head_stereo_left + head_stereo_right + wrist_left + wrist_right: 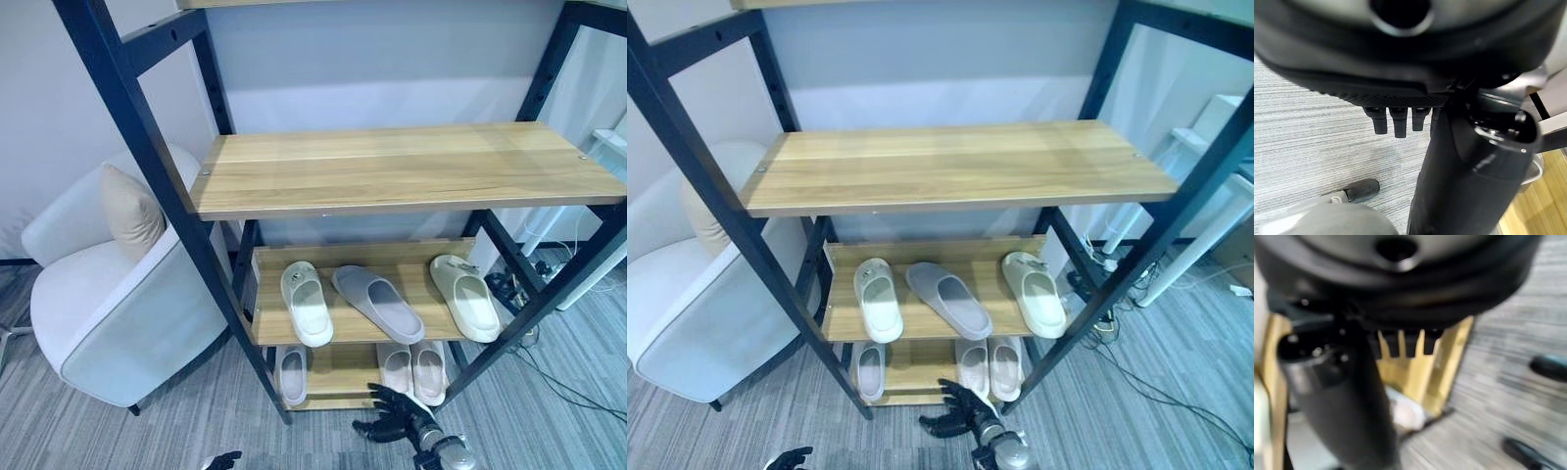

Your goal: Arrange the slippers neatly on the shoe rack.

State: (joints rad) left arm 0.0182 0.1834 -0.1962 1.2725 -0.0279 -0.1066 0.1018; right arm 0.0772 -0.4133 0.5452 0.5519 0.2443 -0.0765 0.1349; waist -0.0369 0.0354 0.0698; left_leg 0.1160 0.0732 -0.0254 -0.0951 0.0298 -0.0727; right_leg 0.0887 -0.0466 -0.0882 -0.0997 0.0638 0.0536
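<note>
A shoe rack (392,171) with a dark frame and wooden shelves was seen against a grey wall. On its middle shelf (392,262) three slippers were laid well apart: a white slipper (307,303) at the left, a grey slipper (378,303) turned at a slant in the middle, and a cream slipper (466,297) at the right. On the bottom shelf (343,370) a single grey slipper (291,373) was placed left, and a pair of pale slippers (413,369) side by side right. The right hand (395,415) was held low before the bottom shelf, fingers spread, nothing grasped. The left hand (225,459) was seen above the carpet (98,436), fingers straight, empty. An armchair (108,294) with a beige cushion (130,211) stood to the left.
</note>
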